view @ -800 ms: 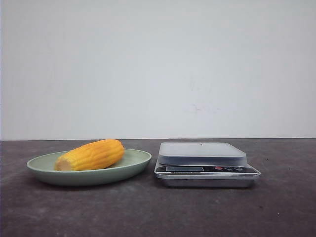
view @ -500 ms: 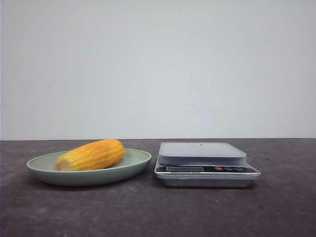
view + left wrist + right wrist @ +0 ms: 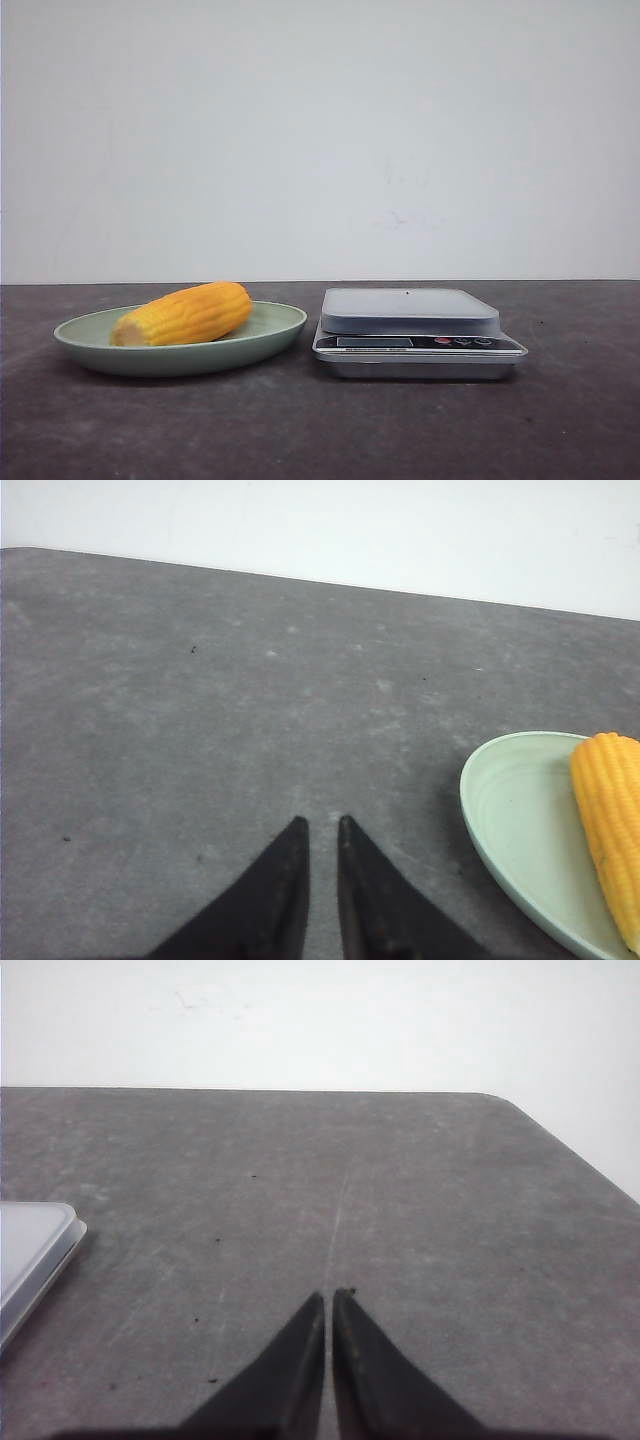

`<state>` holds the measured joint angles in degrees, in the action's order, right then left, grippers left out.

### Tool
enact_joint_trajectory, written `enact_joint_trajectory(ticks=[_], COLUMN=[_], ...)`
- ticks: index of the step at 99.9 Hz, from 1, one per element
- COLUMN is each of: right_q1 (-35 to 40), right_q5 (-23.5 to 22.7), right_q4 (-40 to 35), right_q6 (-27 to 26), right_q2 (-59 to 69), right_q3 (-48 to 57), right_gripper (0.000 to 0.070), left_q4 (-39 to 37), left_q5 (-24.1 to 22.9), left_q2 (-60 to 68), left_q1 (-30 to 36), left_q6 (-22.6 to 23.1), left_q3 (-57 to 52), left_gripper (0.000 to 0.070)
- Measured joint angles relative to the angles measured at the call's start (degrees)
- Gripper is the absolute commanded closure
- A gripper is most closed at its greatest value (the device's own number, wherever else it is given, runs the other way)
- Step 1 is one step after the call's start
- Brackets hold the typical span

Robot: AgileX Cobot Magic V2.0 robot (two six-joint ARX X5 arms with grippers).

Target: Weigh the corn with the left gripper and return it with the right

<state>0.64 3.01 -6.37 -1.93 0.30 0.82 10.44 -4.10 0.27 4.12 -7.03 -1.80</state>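
The corn point(image 3: 185, 313), a stubby yellow-orange cob with a pale cut end on its left, lies on a pale green plate point(image 3: 270, 338) at the left of the table. It also shows in the left wrist view point(image 3: 610, 830) on the plate point(image 3: 510, 820). A silver kitchen scale point(image 3: 410, 318) stands right of the plate, its platform bare; its corner shows in the right wrist view point(image 3: 30, 1250). My left gripper point(image 3: 321, 825) is shut and empty over bare table, apart from the plate. My right gripper point(image 3: 331, 1297) is shut and empty over bare table, apart from the scale. Neither arm shows in the front view.
The dark grey tabletop point(image 3: 320, 430) stretches under everything. A white wall point(image 3: 320, 140) stands behind the table. The table's far edge and a rounded corner point(image 3: 510, 1102) show in the right wrist view.
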Motion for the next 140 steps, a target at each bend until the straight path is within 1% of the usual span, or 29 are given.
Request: enact_joint_trajectory(ticks=[67,86,108,122,140], right_q1=[0.0,0.0,0.0,0.0,0.0], right_q5=[0.0,0.0,-0.1,-0.1,-0.1], right_q4=[-0.2,-1.3,-2.2,-2.3,-2.6], right_q6=[0.0,-0.1,-0.3,-1.0,-1.6], right_q2=[0.0,0.0,0.0,0.0,0.0], right_q3=[0.0,0.0,0.0,0.0,0.0], right_gripper=[0.0693,0.0693,0.0693,0.0693,0.0693], left_q4=[0.0,0.0,0.0,0.0,0.0], left_q5=[0.0,-0.5,-0.5,-0.5,-0.5], left_q2=[0.0,0.0,0.0,0.0,0.0], left_q1=[0.0,0.0,0.0,0.0,0.0], left_q6=[0.2,5.7,7.1,6.8,1.4], left_q3=[0.0,0.0,0.0,0.0,0.0], left_gripper=[0.0676,0.0676,0.0676,0.0676,0.0678])
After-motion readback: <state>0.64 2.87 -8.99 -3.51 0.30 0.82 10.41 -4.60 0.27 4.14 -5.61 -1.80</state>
